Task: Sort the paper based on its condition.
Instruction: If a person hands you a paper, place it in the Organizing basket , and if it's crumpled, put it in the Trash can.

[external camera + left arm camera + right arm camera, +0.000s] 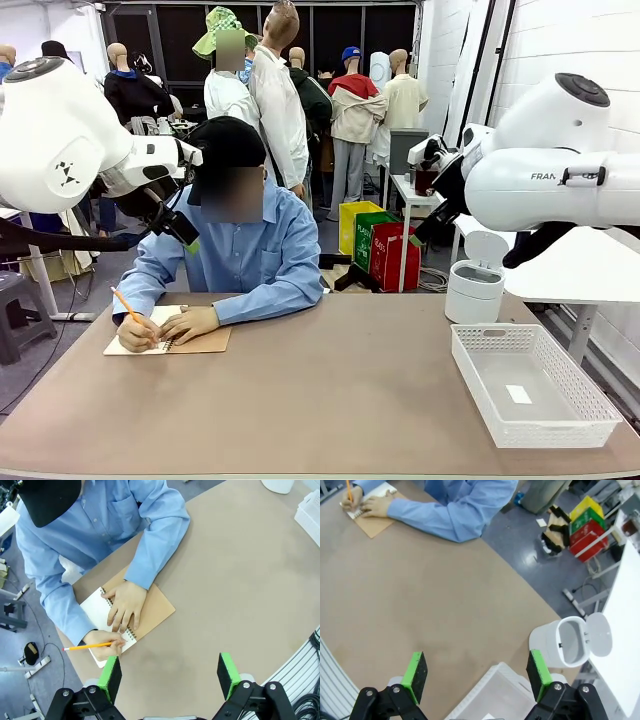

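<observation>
The paper, as loose sheets, is out of view. A person at the far side writes with a pencil [126,305] in a spiral notebook [190,343] with a tan cover [152,612], one hand flat on its page. My left gripper [170,674] hangs high above the table near the notebook. It is open, with nothing between its green pads [111,677]. Over the right side of the table my right gripper [477,672] is raised and open too, and nothing is between its pads [415,676].
A white mesh basket [585,400] stands at the front right with a tiny white scrap [518,394] in it. Behind it is a small white bin [473,295] with its lid up [597,635]. The brown tabletop [330,390] is bare in the middle.
</observation>
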